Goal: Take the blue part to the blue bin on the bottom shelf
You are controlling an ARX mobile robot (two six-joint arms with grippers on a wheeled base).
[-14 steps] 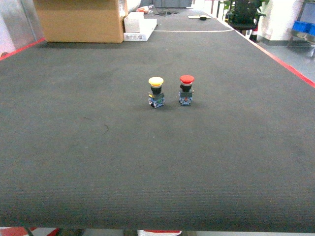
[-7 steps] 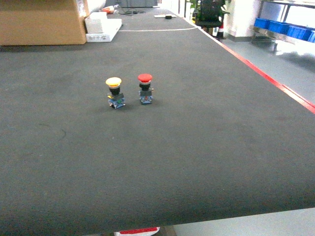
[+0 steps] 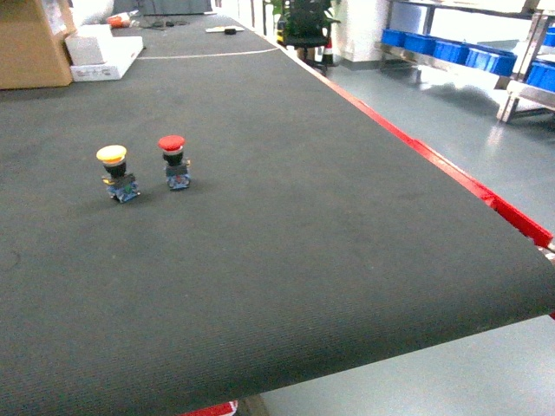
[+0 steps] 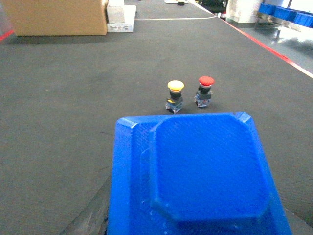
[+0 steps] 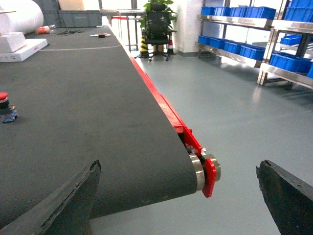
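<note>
The left gripper (image 4: 195,215) clamps a blue plastic block (image 4: 195,171), ready for carrying; the right gripper (image 5: 178,196) gapes empty beyond the black belt's (image 5: 73,98) red edge.

**Matt belt, glossy floor**

We see a conveyor (image 3: 286,260) covered in dark, finely ribbed matt fabric, edged in red-painted metal. The blue part (image 4: 195,176) looks like plastic with a smooth surface. Our floor (image 5: 234,103) shines smooth grey; the shelving (image 5: 244,22) is bright steel, the box (image 4: 58,17) plain brown cardboard.
</note>
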